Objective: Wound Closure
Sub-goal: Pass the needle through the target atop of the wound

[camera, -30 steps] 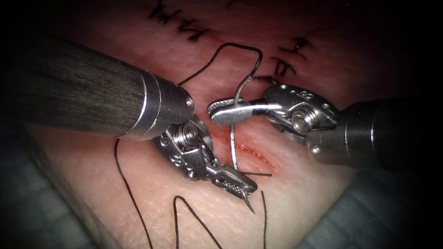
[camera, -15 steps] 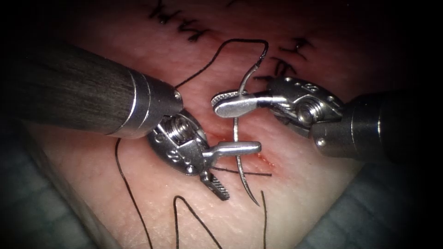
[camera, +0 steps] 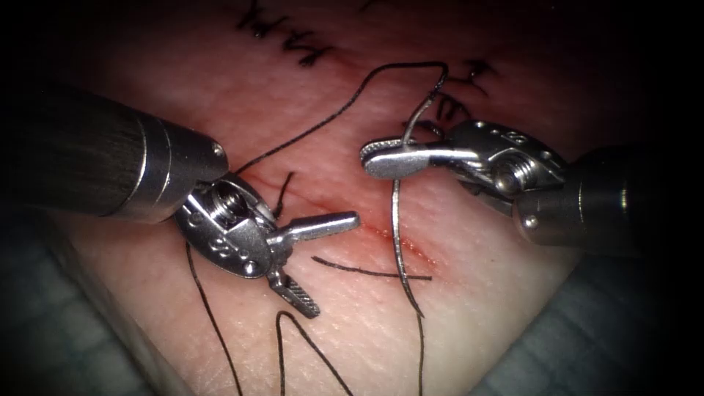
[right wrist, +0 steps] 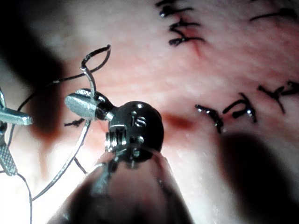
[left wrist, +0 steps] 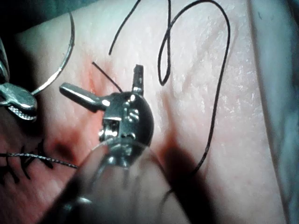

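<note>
While the right steel claw (camera: 378, 156) clamps the thin curved silver needle (camera: 397, 227) near its swaged end, that needle hangs free above the pale, finely wrinkled tissue (camera: 477, 308), point near the bottom edge, crossing the red-stained cut (camera: 400, 242). Left steel claw (camera: 326, 264) gapes wide, serrated faces showing, holding nothing, left of the needle. Black thread (camera: 323, 125) arcs from the needle's end; loose loops lie on the tissue.
</note>
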Robot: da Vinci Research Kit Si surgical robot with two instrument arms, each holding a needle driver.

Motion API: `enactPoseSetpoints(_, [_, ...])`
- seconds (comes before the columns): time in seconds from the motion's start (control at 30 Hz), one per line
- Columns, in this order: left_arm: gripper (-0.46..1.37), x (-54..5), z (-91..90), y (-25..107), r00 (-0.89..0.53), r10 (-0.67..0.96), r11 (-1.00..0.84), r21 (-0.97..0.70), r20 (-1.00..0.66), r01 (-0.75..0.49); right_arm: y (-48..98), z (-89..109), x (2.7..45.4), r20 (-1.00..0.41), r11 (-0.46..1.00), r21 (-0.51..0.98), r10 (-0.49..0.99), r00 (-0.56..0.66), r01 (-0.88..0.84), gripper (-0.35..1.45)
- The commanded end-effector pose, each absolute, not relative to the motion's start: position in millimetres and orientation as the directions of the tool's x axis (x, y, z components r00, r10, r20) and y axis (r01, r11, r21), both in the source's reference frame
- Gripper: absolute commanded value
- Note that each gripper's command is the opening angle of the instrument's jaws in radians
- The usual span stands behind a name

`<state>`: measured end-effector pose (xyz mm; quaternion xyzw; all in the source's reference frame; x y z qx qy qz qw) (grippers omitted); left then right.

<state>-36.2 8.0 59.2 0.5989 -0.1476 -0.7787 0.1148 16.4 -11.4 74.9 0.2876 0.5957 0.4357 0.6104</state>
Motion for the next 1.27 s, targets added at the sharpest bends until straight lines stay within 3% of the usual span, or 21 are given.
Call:
enactPoseSetpoints(0.03, [1.04,-35.8,59.3,7.9,-0.271,-0.338,-0.932,0.36,-0.901,-0.034,-11.4,74.8,16.2,-0.477,0.448,0.865,0.874,-0.094,-0.227,-0.35])
enactPoseSetpoints(0.2, [0.78,-35.0,59.6,8.2,-0.299,-0.211,-0.952,0.265,-0.931,-0.153,-11.4,74.4,15.1,-0.477,0.429,0.851,0.872,-0.107,-0.303,-0.35])
enactPoseSetpoints(0.57, [0.87,-34.0,59.8,8.9,-0.278,0.079,-0.953,0.009,-0.957,-0.302,-12.2,73.6,13.6,-0.525,0.423,0.748,0.848,-0.066,-0.512,-0.35])
enactPoseSetpoints(1.27, [0.74,-32.4,59.6,8.4,-0.253,0.078,-0.963,-0.007,-0.964,-0.269,-13.1,72.8,13.1,-0.553,0.443,0.706,0.833,-0.04,-0.553,-0.35])
